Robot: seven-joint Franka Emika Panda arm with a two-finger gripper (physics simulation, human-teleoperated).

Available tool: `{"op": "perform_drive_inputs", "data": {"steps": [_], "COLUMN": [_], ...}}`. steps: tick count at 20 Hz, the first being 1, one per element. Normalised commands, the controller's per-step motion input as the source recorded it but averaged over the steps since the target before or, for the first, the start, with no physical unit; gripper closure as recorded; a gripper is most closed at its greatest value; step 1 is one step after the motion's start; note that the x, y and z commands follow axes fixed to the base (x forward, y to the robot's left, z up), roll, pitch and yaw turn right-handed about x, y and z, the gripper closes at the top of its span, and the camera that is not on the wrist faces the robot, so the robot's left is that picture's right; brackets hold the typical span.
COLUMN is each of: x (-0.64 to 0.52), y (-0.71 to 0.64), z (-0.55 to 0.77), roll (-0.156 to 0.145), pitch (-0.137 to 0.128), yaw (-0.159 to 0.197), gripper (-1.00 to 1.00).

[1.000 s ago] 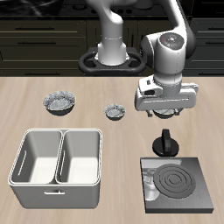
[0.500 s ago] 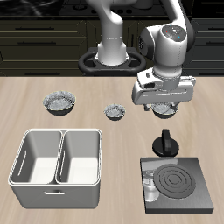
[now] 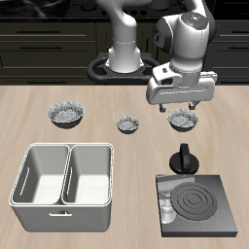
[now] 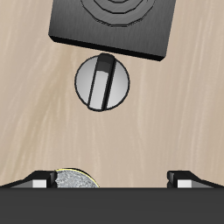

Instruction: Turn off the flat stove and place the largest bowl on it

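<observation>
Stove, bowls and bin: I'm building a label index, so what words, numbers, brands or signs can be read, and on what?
None: no readable text in either view.
Stove: only coil rings.
Knob: plain, a raised bar, no dial marks.
Three bowls, the widest: speckled, unlabelled.
White bin: blank.
Robot arm: no legible marking.

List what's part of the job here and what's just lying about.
Job:
- stove
- knob
- largest bowl
- gripper, open

Lying about:
- mid-sized bowl
- tiny bowl
- white bin
</observation>
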Motion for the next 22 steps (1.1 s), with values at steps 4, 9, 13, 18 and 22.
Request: {"op": "perform_drive_inputs", "data": {"steps": [4,9,13,18,22], "x": [-0.11,-0.15,-0.10,-0.05,-0.19], "y": [-0.12,-0.01,-0.09,-0.10,-0.10], "z": [0.18,0.15,0.03,-0.11,0.00], "roll": [-0.022,0.006,0.001,-0.005,0.006], "pitch": [0.001,-0.011,0.003,0.040,-0.004], "yaw": [0.024,0.015,0.005,0.014,0.019], "gripper": [-1.00,-1.00,-1.00,-1.00,-1.00]}}
